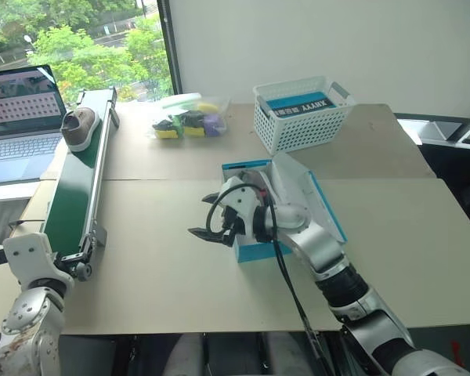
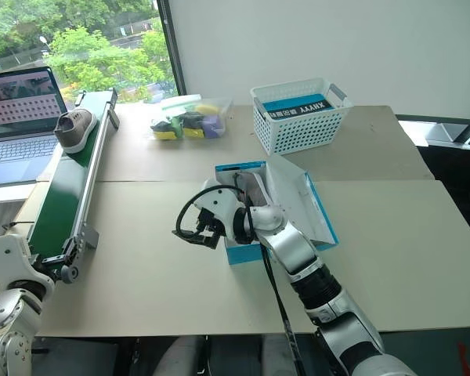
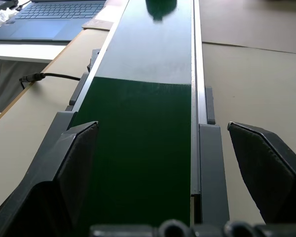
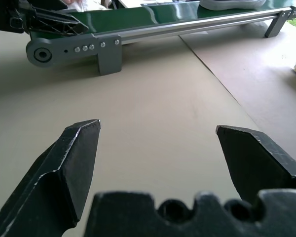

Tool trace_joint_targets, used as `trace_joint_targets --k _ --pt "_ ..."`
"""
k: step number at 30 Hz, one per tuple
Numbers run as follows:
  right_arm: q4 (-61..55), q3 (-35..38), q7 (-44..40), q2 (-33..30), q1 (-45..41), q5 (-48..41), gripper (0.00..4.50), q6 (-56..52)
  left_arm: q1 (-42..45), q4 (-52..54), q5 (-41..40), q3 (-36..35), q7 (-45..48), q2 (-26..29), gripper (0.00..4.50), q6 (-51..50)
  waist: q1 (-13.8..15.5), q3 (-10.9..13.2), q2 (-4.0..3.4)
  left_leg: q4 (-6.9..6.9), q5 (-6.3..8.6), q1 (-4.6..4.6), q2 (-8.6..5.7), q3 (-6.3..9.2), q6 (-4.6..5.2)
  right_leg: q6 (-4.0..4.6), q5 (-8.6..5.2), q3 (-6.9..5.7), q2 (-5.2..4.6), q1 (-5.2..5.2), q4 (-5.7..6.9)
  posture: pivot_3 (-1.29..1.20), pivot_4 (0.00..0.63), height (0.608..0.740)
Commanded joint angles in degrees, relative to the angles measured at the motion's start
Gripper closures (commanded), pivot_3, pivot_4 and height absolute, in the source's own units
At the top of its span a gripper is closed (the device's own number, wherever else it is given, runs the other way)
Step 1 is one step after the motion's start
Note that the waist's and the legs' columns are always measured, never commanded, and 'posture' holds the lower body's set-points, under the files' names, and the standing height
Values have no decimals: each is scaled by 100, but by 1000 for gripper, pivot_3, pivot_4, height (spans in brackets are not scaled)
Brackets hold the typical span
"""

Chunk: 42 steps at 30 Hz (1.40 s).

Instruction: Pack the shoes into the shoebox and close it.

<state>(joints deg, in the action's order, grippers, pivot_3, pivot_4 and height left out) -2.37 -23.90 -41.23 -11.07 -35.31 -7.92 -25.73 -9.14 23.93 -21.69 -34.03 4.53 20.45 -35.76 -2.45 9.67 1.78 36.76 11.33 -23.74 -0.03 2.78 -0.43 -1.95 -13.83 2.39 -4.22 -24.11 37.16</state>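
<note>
1. Hovering wide and empty, the left gripper is sitting at the near end of the belt, fingers straddling its width.
2. Pointing left, the right gripper is also gaping wide and empty, just left of the box.
3. Lying open mid-table, the box is running near to far, its lid leaning right; one shoe seems to be resting inside, though the arm is hiding most of it.
4. Riding at the belt's far end, the other shoe is lying lengthwise along the belt; which way its toe points I cannot tell.
5. Risking trouble: a grab across the belt's rails may pinch the frame, and the right arm, swinging back, may be knocking the box askew.
</note>
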Motion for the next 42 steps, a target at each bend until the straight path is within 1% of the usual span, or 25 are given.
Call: trace_joint_targets --k 1,7,20,42 --pt "-169 107 170 213 -18 -28 65 -58 47 43 -10 -163 14 126 0 33 -4 0 0 0 0 0 0 2 0 0 0 1 0 -1 0 0 150 739" --pt "-196 3 257 234 49 156 65 5 4 50 -1 -164 45 140 0 28 4 -2 3 0 0 0 -1 6 0 0 0 1 -3 0 0 0 150 739" --pt "-150 29 372 347 74 286 65 10 70 -39 3 -74 110 170 0 -184 -1 -2 3 0 0 0 -1 5 0 0 0 1 -2 0 0 0 150 739" --pt "-81 123 546 371 95 313 65 -17 124 -273 162 -355 -103 225 0 -133 2 -3 5 0 0 0 -1 11 -1 0 1 0 -3 -1 1 0 150 739"
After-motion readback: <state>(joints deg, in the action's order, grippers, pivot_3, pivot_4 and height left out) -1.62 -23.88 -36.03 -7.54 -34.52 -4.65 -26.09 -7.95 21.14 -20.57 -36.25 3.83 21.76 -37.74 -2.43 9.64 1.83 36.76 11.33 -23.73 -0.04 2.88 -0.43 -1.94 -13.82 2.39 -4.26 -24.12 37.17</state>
